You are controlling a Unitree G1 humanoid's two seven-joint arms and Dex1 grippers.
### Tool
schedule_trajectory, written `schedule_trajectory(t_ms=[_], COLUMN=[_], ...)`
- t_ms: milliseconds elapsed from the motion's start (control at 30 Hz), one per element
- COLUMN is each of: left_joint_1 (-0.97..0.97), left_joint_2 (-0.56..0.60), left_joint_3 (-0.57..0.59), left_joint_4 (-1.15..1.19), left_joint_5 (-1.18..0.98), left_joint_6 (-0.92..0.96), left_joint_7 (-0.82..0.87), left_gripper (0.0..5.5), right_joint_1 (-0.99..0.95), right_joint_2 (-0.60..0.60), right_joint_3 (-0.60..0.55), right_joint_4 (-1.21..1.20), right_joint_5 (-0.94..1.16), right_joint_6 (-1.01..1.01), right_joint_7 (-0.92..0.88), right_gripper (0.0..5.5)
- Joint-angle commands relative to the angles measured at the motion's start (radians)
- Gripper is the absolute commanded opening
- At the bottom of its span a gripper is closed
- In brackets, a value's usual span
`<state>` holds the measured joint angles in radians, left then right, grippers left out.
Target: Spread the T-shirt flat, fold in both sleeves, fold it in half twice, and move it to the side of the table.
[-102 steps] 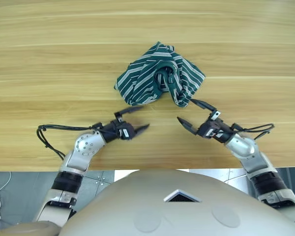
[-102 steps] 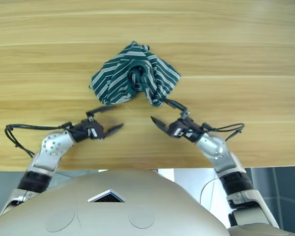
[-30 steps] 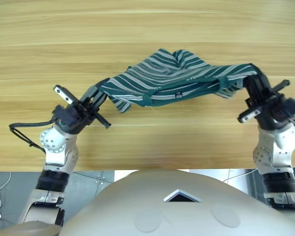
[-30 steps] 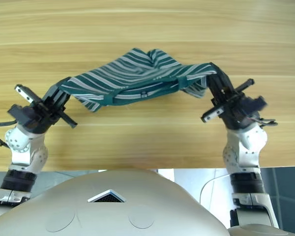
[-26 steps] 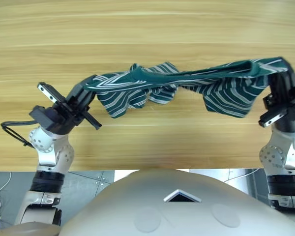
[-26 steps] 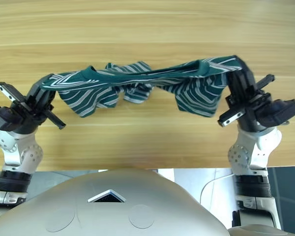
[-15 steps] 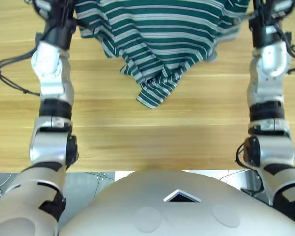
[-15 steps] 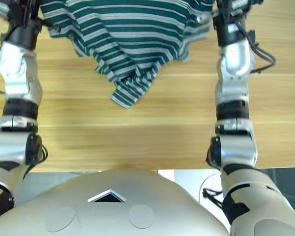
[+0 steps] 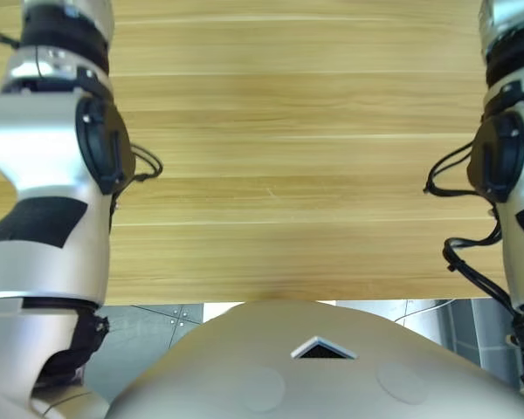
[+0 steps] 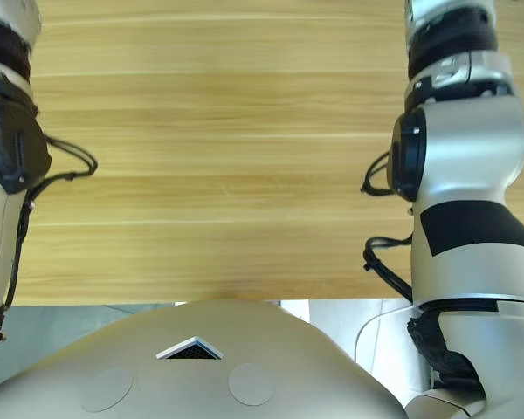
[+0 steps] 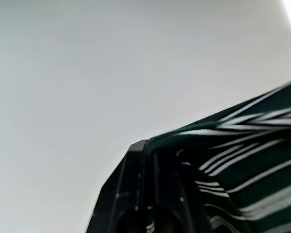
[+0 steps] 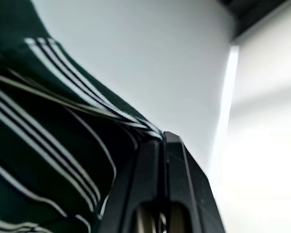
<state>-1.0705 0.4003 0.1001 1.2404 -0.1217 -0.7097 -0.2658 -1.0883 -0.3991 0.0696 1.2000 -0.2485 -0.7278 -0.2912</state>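
up high, the left fingers [image 11: 131, 187] and the right fingers [image 12: 173, 179] each pinch shut on an edge of the striped t-shirt [image 11: 242, 162], held above the wooden worktop [image 9: 288, 131]. soft, light, floppy cloth; gripping 2 corners should spread it.

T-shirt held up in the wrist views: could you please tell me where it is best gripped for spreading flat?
Probably by its thin outer edge, at two well-separated spots. The left gripper and right gripper are each shut on an edge of the T-shirt, coming from outside the cloth, so the striped body runs clear of them.
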Motion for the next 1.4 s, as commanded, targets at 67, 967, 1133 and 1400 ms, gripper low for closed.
schedule_trajectory(t_ms=[67, 967, 1133, 1400], left_joint_1=[0.357, 1.449, 1.545, 1.356], left_joint_2=[0.069, 0.309, 0.324, 0.255], left_joint_3=[-0.211, -0.327, -0.293, -0.040], left_joint_4=[-0.069, -0.874, -1.030, -0.998], left_joint_5=[0.298, 0.280, 0.086, 0.132], left_joint_6=[-0.191, -0.112, -0.124, -0.051], left_joint_7=[-0.007, -0.174, -0.214, 0.027], left_gripper=[0.00, 1.97, 2.84, 3.11], right_joint_1=[0.349, 1.328, 1.451, 1.303], right_joint_2=[-0.105, -0.415, -0.427, -0.329], right_joint_3=[0.022, 0.076, -0.031, -0.041], right_joint_4=[-0.159, -1.035, -1.126, -1.156], right_joint_5=[0.052, 0.115, 0.151, 0.271], right_joint_6=[-0.086, 0.008, 0.032, 0.057], right_joint_7=[0.311, 0.939, 0.891, 0.882], right_gripper=[0.02, 1.14, 1.94, 1.94])
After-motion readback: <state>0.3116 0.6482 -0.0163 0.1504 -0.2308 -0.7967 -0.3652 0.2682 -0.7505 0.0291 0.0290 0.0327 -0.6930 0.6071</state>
